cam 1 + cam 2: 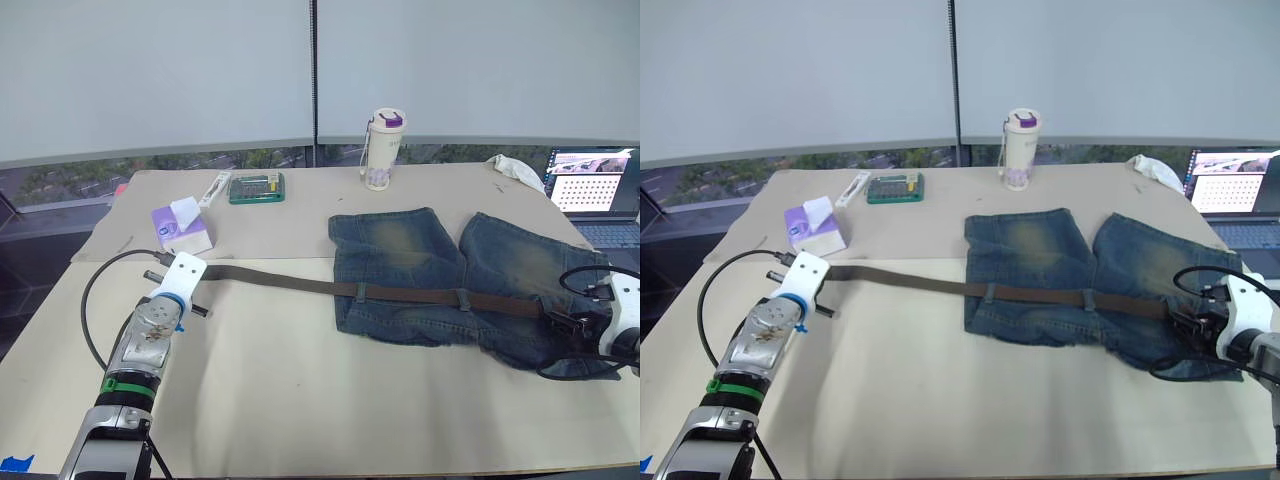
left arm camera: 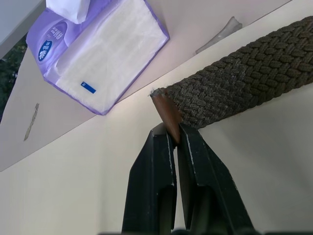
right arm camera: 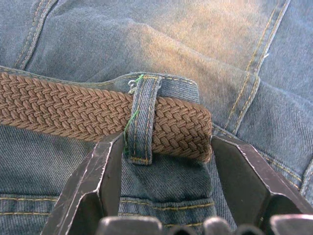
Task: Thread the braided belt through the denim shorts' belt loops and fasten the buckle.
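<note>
The denim shorts point(image 1: 440, 270) lie flat on the right half of the table, waistband toward me. The braided belt point(image 1: 280, 283) runs from the table's left side through the belt loops point(image 1: 361, 291) along the waistband. My left gripper point(image 2: 169, 132) is shut on the belt's smooth brown tip, next to the tissue pack. My right gripper point(image 3: 166, 142) is open at the waistband's right end, one finger on each side of the belt's end, which sits under a belt loop point(image 3: 142, 120). The buckle is hidden.
A purple tissue pack point(image 1: 181, 228) lies just beyond my left gripper. Along the far edge are a green box point(image 1: 256, 187), a white bottle point(image 1: 382, 150), a crumpled white cloth point(image 1: 515, 168) and an open laptop point(image 1: 600, 195) at the right.
</note>
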Controlling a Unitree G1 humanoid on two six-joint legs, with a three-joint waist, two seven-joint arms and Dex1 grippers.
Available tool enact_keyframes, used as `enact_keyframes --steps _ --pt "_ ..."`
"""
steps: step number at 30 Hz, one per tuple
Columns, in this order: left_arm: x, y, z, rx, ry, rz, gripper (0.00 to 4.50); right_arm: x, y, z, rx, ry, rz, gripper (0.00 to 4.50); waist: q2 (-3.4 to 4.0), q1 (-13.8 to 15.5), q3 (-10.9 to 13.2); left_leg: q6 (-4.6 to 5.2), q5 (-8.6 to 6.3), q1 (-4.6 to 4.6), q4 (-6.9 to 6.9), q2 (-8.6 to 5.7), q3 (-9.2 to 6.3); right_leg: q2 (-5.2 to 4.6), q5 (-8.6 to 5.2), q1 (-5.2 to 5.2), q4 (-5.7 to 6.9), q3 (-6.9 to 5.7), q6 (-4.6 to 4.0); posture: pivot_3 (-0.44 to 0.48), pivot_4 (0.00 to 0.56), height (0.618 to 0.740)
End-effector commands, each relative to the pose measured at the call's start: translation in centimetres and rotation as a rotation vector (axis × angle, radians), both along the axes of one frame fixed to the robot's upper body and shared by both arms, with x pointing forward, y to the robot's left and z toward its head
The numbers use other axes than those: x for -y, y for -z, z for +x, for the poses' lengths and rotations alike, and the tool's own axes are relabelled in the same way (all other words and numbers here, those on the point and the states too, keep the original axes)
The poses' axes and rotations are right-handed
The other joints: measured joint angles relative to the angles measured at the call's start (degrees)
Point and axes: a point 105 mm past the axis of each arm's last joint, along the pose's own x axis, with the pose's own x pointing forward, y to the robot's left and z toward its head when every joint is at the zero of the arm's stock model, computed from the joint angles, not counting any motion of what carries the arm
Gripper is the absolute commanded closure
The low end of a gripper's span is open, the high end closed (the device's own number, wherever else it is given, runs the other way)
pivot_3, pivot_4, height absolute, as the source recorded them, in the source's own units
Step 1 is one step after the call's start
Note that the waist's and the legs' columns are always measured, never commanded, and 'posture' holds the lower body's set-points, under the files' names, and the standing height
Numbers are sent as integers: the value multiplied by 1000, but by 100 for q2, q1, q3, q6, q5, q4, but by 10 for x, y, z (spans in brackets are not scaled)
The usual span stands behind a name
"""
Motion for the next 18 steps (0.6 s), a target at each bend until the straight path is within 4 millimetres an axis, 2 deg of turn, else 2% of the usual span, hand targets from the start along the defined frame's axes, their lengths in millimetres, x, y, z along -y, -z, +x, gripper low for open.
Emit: enact_keyframes --steps 1,3,8,17,18 --pt "-11 5 -6 -32 -40 29 4500 -9 -6 6 34 -41 -32 654 2 -2 -1 0 0 0 0 0 0 0 0 0 0 0 0 0 150 740" --pt "-9 5 -6 -31 -35 27 4500 -11 -3 8 34 -41 -30 48 5 -2 -4 0 0 1 0 0 0 0 0 1 0 0 0 0 150 740" --pt "-3 2 -5 -20 -10 13 4500 -5 -1 6 28 -30 -41 48 19 11 -7 1 0 -2 1 -2 2 -3 0 -2 0 3 0 0 150 740" --pt "8 7 -4 -33 51 -9 4500 -6 -12 13 68 -69 255 48 21 22 -8 2 -1 0 2 -2 7 -1 0 1 0 3 -1 0 150 740" --pt "8 7 -4 -35 57 -8 4500 -1 -10 14 62 -51 249 281 22 21 -9 3 -1 0 2 -2 7 -2 1 1 -1 3 -1 0 150 740"
